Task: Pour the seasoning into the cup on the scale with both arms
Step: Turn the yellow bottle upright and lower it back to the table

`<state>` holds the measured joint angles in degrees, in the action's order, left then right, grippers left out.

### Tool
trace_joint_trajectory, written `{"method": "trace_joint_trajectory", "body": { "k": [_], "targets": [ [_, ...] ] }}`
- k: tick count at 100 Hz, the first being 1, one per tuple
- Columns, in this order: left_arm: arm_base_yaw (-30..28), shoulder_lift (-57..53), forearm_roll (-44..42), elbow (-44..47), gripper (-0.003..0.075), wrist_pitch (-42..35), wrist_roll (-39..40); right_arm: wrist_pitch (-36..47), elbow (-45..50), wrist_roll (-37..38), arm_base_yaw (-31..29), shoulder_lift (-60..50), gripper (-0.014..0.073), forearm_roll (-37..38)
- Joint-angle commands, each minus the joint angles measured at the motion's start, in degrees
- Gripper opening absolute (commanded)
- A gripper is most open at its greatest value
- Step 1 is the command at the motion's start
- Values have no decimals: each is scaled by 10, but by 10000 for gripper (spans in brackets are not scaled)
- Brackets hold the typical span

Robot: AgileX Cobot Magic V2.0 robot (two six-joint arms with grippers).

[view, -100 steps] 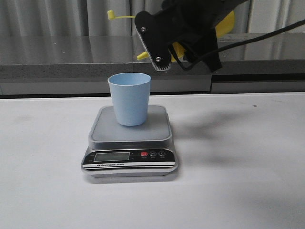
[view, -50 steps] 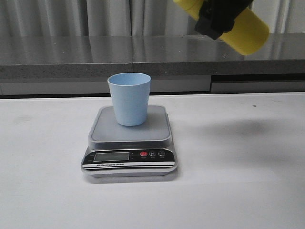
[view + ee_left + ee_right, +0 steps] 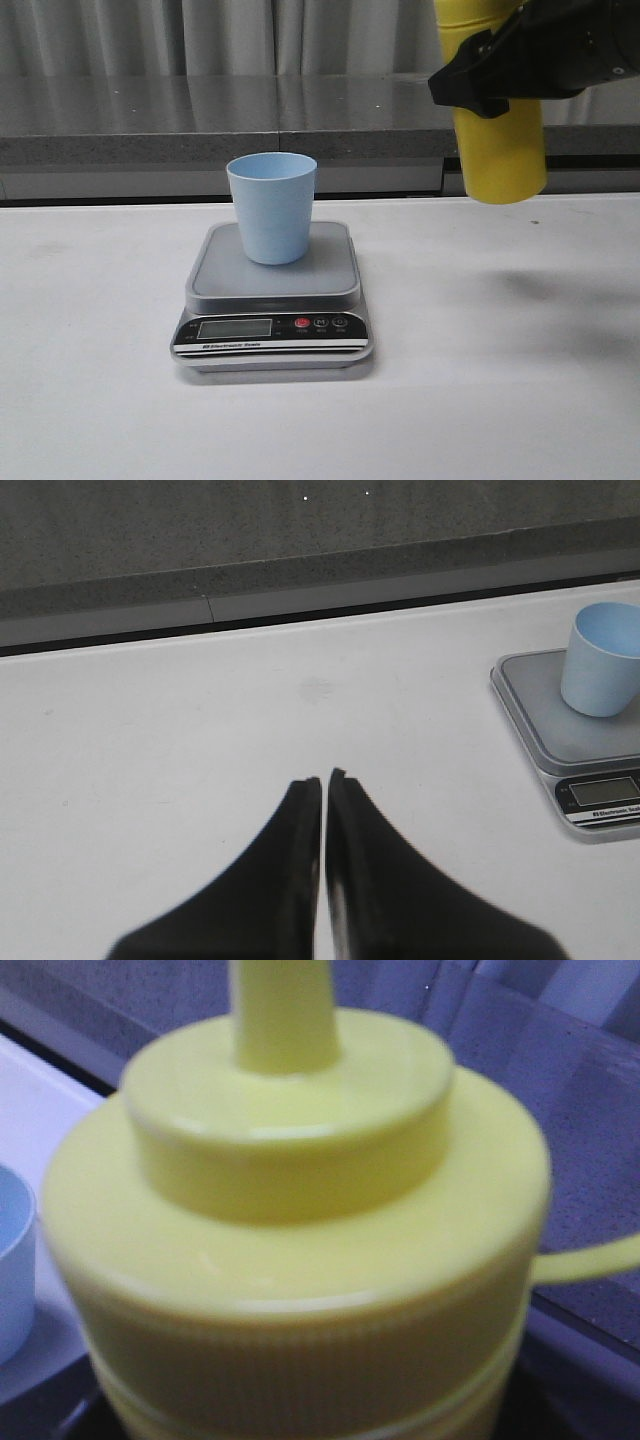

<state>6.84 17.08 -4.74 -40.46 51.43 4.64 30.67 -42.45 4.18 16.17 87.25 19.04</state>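
The pale blue cup (image 3: 271, 207) stands upright on the silver-grey scale (image 3: 273, 300) at the table's middle. My right gripper (image 3: 505, 75) is shut on the yellow seasoning bottle (image 3: 495, 130) and holds it upright in the air, right of the cup and well above the table. The bottle's ribbed cap and nozzle fill the right wrist view (image 3: 290, 1250); the cup's rim (image 3: 12, 1260) shows beside it. My left gripper (image 3: 325, 777) is shut and empty over bare table, left of the scale (image 3: 575, 740) and cup (image 3: 603, 658). It is out of the front view.
A grey ledge (image 3: 200, 150) runs along the table's far edge, with curtains behind it. The bottle's tethered cap strap (image 3: 590, 1257) sticks out sideways.
My right gripper has swung the bottle from tipped over near the cup, up and to the right, and turned it upright. The cup and scale have not moved.
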Motion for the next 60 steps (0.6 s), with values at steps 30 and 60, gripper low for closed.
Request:
{"method": "trace_joint_trajectory", "body": {
  "k": [30, 60],
  "targets": [
    [-1, 6, -3, -14, 11, -38, 6, 246, 13, 15, -13, 100, 66, -51],
    [-1, 6, -3, -14, 11, -38, 6, 304, 11, 49, -13, 176, 68, -74]
  ]
}}
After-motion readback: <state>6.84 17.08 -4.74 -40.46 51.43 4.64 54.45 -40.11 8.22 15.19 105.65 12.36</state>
